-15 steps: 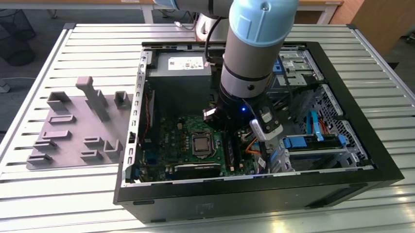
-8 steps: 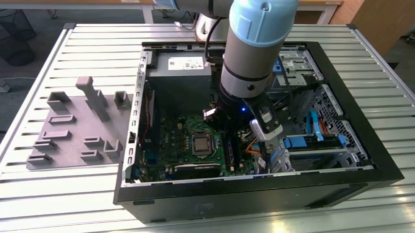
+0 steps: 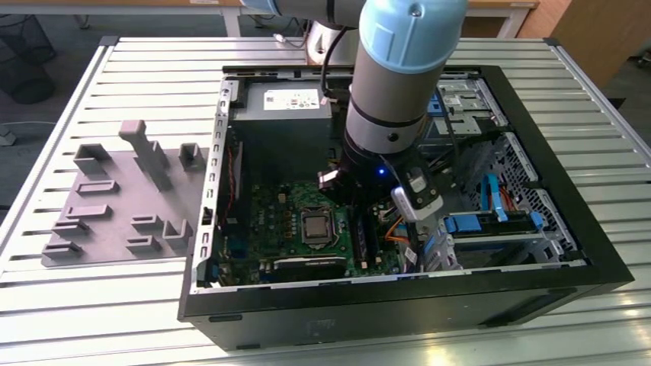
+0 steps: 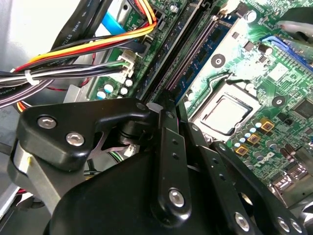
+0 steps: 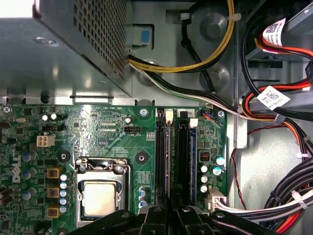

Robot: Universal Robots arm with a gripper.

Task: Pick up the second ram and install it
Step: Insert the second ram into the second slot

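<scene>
A white printed label [image 3: 295, 99] sits on the power supply near the exterior view's top. In the first wrist view, white barcode tags [image 5: 271, 98] hang on the cables and white lettering [image 5: 17, 169] marks the motherboard. The gripper [image 4: 161, 105] rests at the end of the black memory slots [image 4: 188, 58]; it is nearly closed. A blue-green ram stick [image 5: 192, 152] stands seated in one slot; whether it is the second one is unclear.

2nd ram [image 5: 191, 159]: thin blue-green stick w/ dark chips, on edge, seated in black slot on motherboard.
</scene>
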